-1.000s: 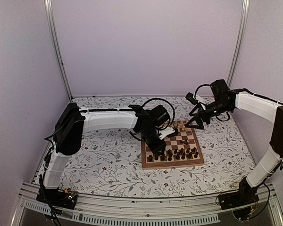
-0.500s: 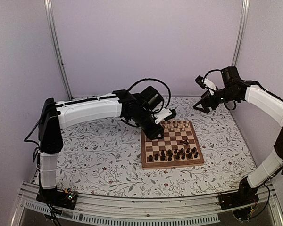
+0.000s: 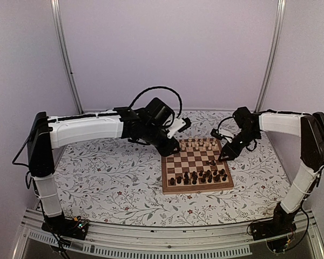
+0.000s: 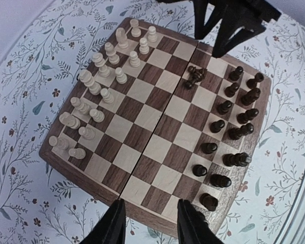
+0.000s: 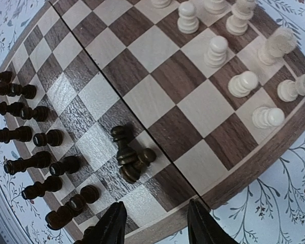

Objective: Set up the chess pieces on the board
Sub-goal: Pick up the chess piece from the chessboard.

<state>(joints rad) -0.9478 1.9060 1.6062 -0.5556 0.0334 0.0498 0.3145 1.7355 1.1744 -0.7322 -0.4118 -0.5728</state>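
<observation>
Chessboard [image 3: 197,189] lies flat on the floral table cloth [image 3: 113,178], centre-right, between the two arms, and it looks nearly dressed. The left arm [image 3: 86,127] stretches in from the left side. The left gripper [image 4: 151,223] hangs above the left edge of the wood, fingers spread, nothing between them. The right arm [image 3: 283,123] bends in from the other side. The right gripper [image 5: 155,226] hovers just over the right edge, its fingers parted too and empty.

Now the armies! Pale pieces [image 4: 99,86] stand in two rows along the far side. Dark pieces [image 4: 234,117] line the near side in two rows, though those ranks look thin in places.

And there's the trouble: a little heap of dark pieces [image 5: 129,160], two or three, I can't tell which, toppled against each other on the squares just inside the right edge, apart from their ranks.

My read: the step in hand is fetching those stragglers, and the right gripper is the one lined up for it. The next move calls for a careful descent and a pinch on just one fallen piece without dragging its neighbours. That piece then has to be stood upright on a vacant home square without bumping the row.
</observation>
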